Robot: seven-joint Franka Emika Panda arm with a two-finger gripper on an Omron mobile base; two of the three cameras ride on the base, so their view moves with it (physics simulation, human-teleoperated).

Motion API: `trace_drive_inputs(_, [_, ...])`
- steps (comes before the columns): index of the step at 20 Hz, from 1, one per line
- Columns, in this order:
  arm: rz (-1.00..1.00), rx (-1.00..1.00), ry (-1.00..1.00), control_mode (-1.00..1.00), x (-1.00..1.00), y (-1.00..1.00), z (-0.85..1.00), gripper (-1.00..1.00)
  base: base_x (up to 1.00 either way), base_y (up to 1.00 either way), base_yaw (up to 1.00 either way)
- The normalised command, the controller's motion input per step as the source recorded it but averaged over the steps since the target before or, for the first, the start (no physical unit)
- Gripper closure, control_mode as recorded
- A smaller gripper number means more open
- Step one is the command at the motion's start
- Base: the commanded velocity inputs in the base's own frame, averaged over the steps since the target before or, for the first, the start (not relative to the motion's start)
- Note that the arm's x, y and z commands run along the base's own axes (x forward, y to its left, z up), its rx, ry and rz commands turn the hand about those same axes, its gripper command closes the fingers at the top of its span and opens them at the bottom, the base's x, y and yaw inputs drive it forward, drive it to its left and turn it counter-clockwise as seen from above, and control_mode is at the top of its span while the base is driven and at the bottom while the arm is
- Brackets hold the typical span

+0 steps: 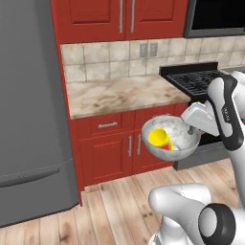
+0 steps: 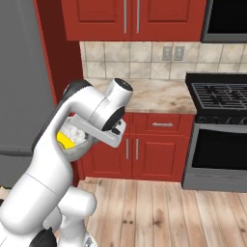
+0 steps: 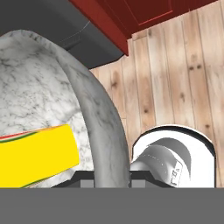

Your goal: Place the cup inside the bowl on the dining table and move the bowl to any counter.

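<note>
The grey-white speckled bowl (image 1: pixel 181 130) hangs in the air in front of the red drawers, slightly below the counter (image 1: pixel 119 95) top. The yellow cup (image 1: pixel 159 138) with a red lower part lies tilted inside it. My gripper (image 1: pixel 192 129) is shut on the bowl's right rim. In the hand view the bowl (image 3: pixel 43 100) wall runs between my gripper (image 3: pixel 112 177) fingertips, with the cup (image 3: pixel 35 159) on its inner side. From the right base view, the bowl (image 2: pixel 76 145) and cup (image 2: pixel 65 141) peek out behind my arm, left of the counter (image 2: pixel 154 99). The dining table is out of view.
A tall grey fridge (image 1: pixel 33 119) stands left of the counter. A black stove (image 1: pixel 196 79) with an oven (image 2: pixel 219 154) below borders the counter on the right. Red upper cabinets (image 1: pixel 124 19) hang above, and wooden floor (image 2: pixel 159 212) lies below.
</note>
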Motion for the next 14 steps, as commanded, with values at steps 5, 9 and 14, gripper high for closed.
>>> trace_drive_inputs(5, [0.0,0.0,0.0,1.0,0.0,0.0,0.0,1.0,0.0,-0.43,0.0])
trace_drive_inputs(9, [0.0,0.0,0.0,1.0,0.0,0.0,0.0,1.0,0.09,-0.08,0.0])
trace_drive_inputs(14, [0.0,0.0,0.0,1.0,0.0,0.0,0.0,1.0,0.42,0.0,0.0])
